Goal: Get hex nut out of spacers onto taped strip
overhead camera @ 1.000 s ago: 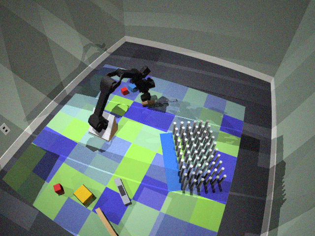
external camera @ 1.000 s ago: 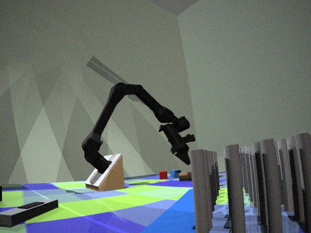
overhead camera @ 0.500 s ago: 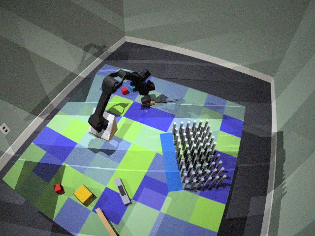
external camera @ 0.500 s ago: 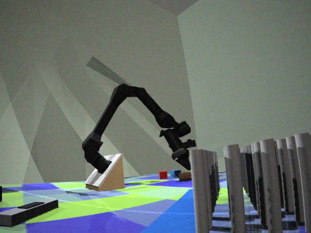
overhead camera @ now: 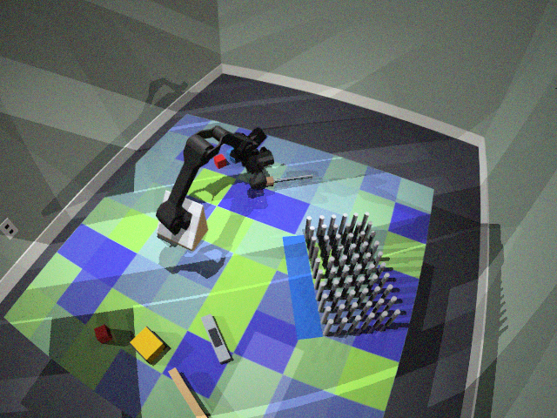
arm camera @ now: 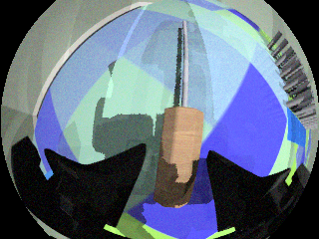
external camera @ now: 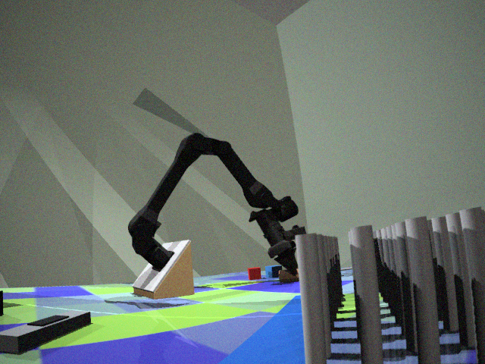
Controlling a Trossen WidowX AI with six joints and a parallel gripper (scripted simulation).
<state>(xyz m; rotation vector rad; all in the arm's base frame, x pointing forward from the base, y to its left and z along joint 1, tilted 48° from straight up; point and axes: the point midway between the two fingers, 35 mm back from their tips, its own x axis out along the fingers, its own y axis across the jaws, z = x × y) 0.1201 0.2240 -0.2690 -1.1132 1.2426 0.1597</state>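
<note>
A tool with a tan handle and a thin metal rod lies on the table at the back, away from the spacers. My gripper is open, low over the handle, with one finger on each side and gaps showing between fingers and handle in the wrist view. The standing metal spacers are upright in rows. The blue taped strip lies along their front. The nut cannot be made out among the spacers.
A red cube and a blue block lie near the wrist. Farther off are a grey bar, a yellow block, a dark red cube and a wooden strip.
</note>
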